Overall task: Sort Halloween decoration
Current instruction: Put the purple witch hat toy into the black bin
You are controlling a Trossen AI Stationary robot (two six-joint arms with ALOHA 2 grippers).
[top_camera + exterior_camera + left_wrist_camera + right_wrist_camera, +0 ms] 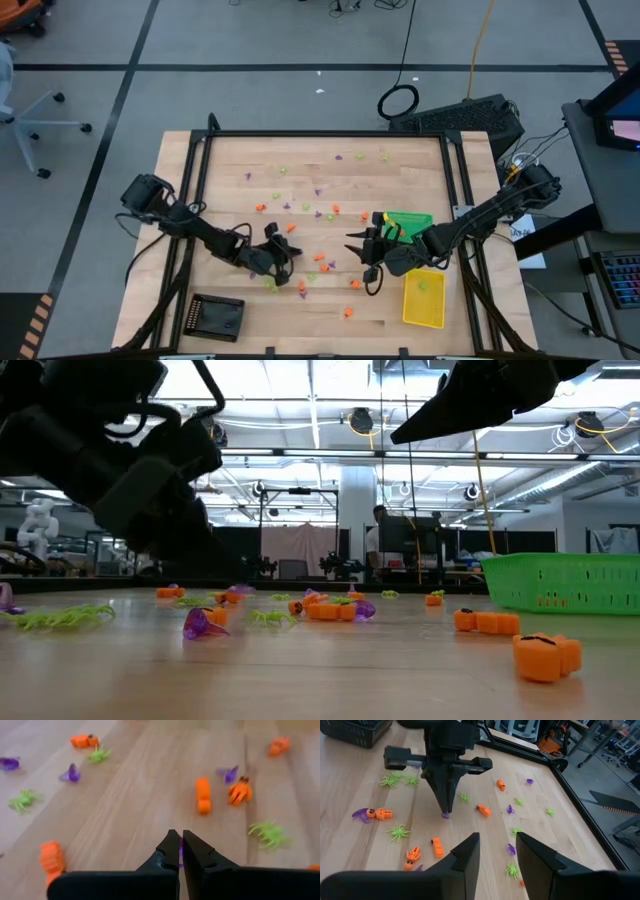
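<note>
Many tiny Halloween decorations lie scattered on the wooden table: orange pumpkins (202, 795), lime green spiders (269, 833) and purple bats (71, 773). My left gripper (180, 835) is low over the table's middle, shut on a small purple trinket (445, 814). My right gripper (496, 840) hangs open above the table beside the green tray (405, 224), with nothing between its fingers. My left gripper pinches the purple trinket (180, 854) between its two fingertips; only a sliver of it shows between them. The fingers slant down from the table's left side. The trinket sits at the tabletop or just above it; I cannot tell which.
A yellow tray (423, 298) lies at the near right, a black tray (217, 316) at the near left. A dark frame (320, 134) runs round the table's edges. Trinkets lie thick around both grippers; the table's far part holds fewer.
</note>
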